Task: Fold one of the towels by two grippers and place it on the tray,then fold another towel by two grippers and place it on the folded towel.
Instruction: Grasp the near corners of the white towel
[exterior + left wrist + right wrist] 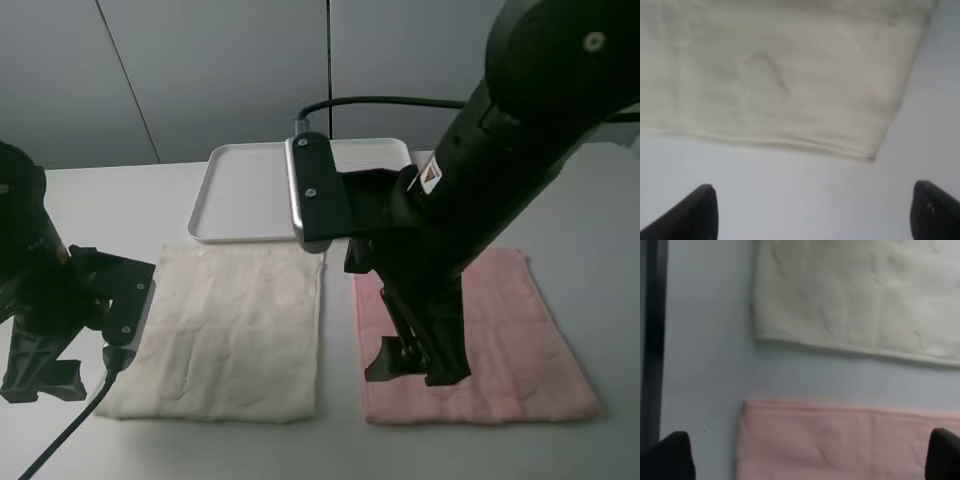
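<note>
The cream towel [230,330] lies spread flat on the table, just in front of the white tray [250,190], which holds nothing. The pink towel [510,340] lies flat to its right. My left gripper [45,380] hangs open off the cream towel's near left corner; in the left wrist view it [815,220] is over bare table, short of the cream towel's [790,75] hem. My right gripper [415,368] stands open above the pink towel's left part, with that towel [840,440] beneath its fingers [672,455] and the cream towel [855,295] beyond.
The right arm's body [480,180] reaches over the tray's right end and hides part of the pink towel. A strip of bare table [340,340] separates the two towels. A black cable [60,440] trails from the left arm. The table's dark edge [652,340] shows in the right wrist view.
</note>
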Robot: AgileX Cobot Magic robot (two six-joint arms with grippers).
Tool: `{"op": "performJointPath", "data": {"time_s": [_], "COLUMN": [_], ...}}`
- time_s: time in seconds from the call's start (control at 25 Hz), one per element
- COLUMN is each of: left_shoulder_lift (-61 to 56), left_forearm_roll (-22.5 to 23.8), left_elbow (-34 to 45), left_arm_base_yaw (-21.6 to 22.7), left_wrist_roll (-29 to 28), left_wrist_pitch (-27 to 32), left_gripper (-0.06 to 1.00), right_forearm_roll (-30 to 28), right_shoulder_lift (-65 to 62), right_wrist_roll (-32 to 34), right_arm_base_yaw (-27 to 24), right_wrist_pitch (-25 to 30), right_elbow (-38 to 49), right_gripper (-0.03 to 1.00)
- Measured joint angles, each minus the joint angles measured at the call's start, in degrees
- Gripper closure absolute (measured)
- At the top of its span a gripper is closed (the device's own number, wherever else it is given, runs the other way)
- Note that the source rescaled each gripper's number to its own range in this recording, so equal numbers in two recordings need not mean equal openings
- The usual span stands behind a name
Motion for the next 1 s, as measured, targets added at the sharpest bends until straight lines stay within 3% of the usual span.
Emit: {"op": "performJointPath", "data": {"time_s": [0.36,0.56,0.84,1.0], "left_shoulder_lift": [0.0,0.0,0.8,2.4], "left_forearm_roll": [0.0,-0.3,-0.1,3.0], "left_elbow": [7.8,9.0,9.0,9.0], "left_arm_base_yaw": [0.0,-0.5,-6.2,-6.5], "left_wrist_roll": [3.6,3.7,3.2,0.3], "left_wrist_pitch": [-8.4,-12.1,-12.3,-11.0], "left_gripper": [-0.04,-0.04,-0.04,-0.04], "right_forearm_roll": [-1.6,-2.3,-2.6,-2.6], "right_shoulder_lift": [9.8,11.9,12.0,12.0], "right_wrist_roll": [4.3,5.5,5.6,5.6], "right_arm_base_yaw": [8.6,9.0,9.0,9.0], "right_wrist_pitch": [-5.4,-6.9,-7.6,-7.7], "right_elbow": [0.0,0.0,0.0,0.0], "right_gripper": [-0.03,-0.03,-0.03,-0.03]}}
